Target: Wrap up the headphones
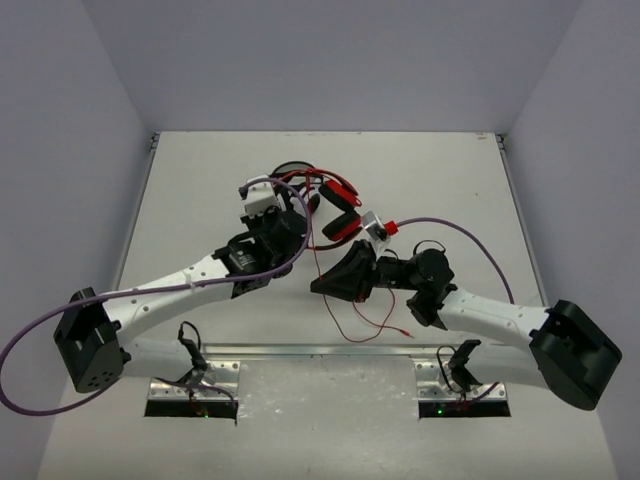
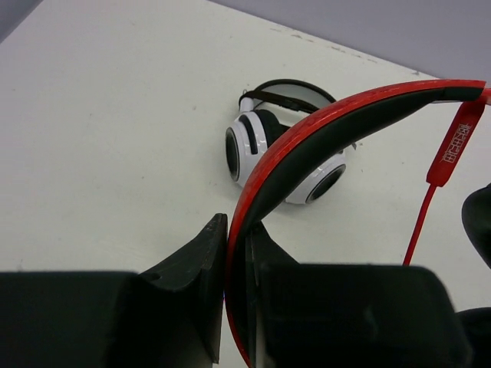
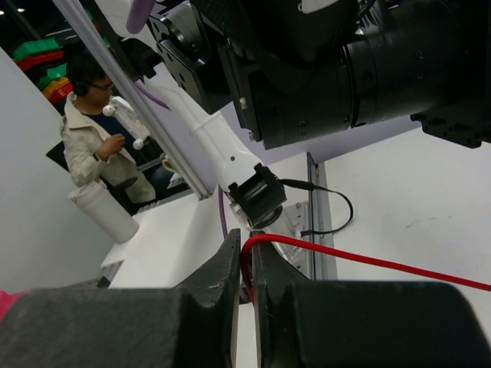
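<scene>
Headphones [image 1: 338,212]: red pair, between the 2 arms near the middle of the counter [image 1: 200,190]; seemingly raised off it, not lying flat.
Headband [image 2: 330,126]: red outside, black inside; curving up and to the right out of the left gripper [image 2: 236,234].
Cable [image 3: 376,261]: thin and red; entering the right wrist view from the right edge and bending in a tight loop at the fingertips of the right gripper [image 3: 245,253].
Left gripper, state: clenched on the headband, 1 finger on each face, no gap visible; touching nothing else.
Reason for this hold: probably to keep the frame steady and lifted, so that the cable can pass around it without dragging on the counter.
Right gripper, state: almost closed, pinching the cable between the tips; only a narrow slit between the 2 fingers, filled by the cable.
Reason for this hold: seemingly to guide the loose length toward the headband, 1 turn at a time.
Loose length: in the top view trailing down in front of the right arm onto the counter; wrapping judged far from finished.
Flat red piece [image 2: 458,142]: on the cable, hanging free just right of the headband, apart from both grippers.
White-and-black pair [image 2: 261,146]: lying on the counter behind the headband; untouched, not part of the work.
</scene>
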### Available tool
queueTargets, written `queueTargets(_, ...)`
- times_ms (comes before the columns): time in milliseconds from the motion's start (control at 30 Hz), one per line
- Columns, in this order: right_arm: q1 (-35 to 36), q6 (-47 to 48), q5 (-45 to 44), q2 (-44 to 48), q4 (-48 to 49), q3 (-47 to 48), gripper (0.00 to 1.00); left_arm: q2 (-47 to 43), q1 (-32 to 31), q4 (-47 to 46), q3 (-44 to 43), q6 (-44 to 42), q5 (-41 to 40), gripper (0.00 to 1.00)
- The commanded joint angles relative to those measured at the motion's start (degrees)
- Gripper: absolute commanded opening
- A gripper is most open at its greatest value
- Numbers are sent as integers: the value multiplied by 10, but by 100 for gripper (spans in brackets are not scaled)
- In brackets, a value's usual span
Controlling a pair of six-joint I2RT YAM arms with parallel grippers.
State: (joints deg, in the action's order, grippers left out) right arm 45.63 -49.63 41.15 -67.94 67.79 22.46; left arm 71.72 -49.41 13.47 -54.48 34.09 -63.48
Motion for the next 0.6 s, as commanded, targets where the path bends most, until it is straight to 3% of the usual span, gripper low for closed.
queueTargets(0,6,-21,34,21,20,32,10,8,7,-40,9,56,-38,0)
queueTargets(133,6,-20,27,39,2,33,10,26,9,-23,23,87,-24,0)
queueTargets(233,5,11,20,64,-64,47,10,37,10,-27,33,84,-23,0)
queueTargets(400,6,130,-7,112,-307,117,10,55,21,-13,47,91,-10,0)
queueTargets(467,5,168,-28,132,-397,146,2,52,25,-33,60,80,2,0)
queueTargets(567,4,238,-49,151,-489,180,1,47,28,-81,84,35,37,0)
